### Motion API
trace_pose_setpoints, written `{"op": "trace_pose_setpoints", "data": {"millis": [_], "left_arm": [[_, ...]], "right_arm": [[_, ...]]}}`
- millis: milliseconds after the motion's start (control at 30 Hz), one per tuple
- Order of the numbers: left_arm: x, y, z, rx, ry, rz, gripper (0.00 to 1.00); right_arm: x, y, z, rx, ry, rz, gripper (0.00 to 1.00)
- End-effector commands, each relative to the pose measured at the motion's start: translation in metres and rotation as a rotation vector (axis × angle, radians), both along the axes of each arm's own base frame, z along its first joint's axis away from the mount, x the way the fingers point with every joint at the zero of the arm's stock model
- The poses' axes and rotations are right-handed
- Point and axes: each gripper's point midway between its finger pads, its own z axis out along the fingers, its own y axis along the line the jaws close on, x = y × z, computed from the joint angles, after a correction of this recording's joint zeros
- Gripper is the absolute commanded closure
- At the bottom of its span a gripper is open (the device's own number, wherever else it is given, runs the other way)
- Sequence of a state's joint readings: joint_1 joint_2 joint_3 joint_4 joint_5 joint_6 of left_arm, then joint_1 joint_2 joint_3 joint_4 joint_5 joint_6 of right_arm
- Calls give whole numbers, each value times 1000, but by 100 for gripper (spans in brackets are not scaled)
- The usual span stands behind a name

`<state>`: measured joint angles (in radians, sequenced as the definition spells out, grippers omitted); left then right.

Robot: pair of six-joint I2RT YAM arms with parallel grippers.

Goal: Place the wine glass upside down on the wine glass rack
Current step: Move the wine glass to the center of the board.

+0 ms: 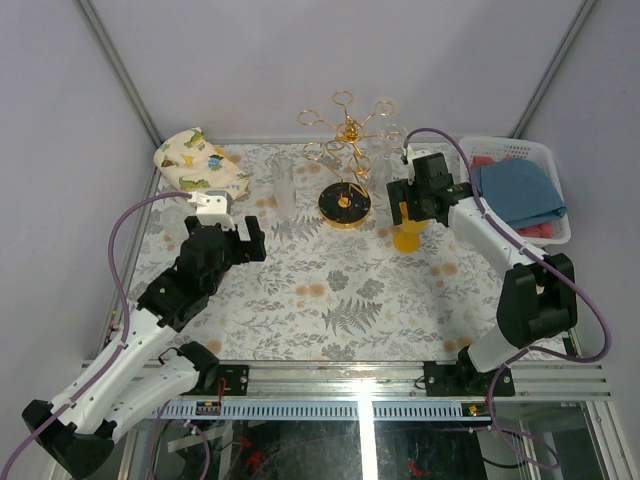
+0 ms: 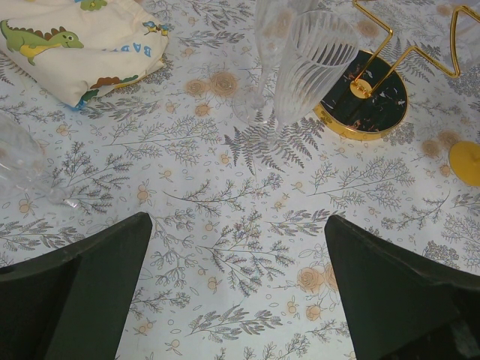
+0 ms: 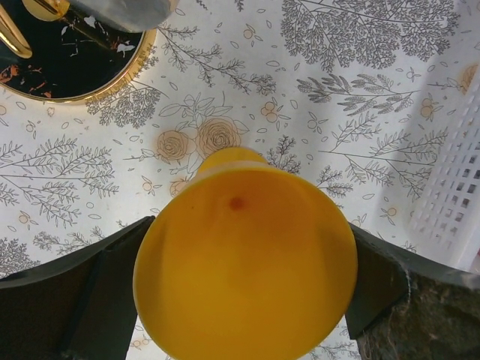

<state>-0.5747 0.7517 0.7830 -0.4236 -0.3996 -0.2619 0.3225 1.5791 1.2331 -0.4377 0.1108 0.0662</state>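
Far left: a dinosaur-print cloth (image 1: 200, 162) is bunched at the back corner of the fern-patterned table (image 1: 330, 295). Your left gripper (image 1: 240, 235) hangs over bare table near it, fingers spread wide with nothing between them. Ahead of it, two ribbed clear glasses (image 2: 300, 60) stand near the rack's base (another clear glass (image 2: 22, 161) shows at the left edge of the left wrist view, too blurred to tell how it lies).

Centre back: the wine glass rack (image 1: 346, 130) stands upright, its gold crown of looped arms above the round black base (image 1: 344, 205).

Just right of that base, your right gripper (image 1: 410, 212) is open over the yellow wine glass (image 1: 408, 235), a finger on each side. The glass is beside the rack, apart from its arms. You cannot tell which end is down.

Far right: a white basket (image 1: 500, 146) holds a blue cloth (image 1: 518, 190).
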Motion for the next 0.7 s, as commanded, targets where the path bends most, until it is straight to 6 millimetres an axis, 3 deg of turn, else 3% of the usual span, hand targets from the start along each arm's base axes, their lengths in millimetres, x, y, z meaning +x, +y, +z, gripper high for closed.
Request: {"op": "trace_pose_setpoints", "data": {"millis": [0,333,667], "left_arm": [[0,0,-3,-4,5,-1,0],[0,0,-3,-6,7,-3,0],[-1,0,-3,-9,5,-2,0]], "right_arm": [[-5,6,10,28,-26,38,0],[-30,10,13,83,-3,65,0],[-41,23,18,110,-1,117,0]]}}
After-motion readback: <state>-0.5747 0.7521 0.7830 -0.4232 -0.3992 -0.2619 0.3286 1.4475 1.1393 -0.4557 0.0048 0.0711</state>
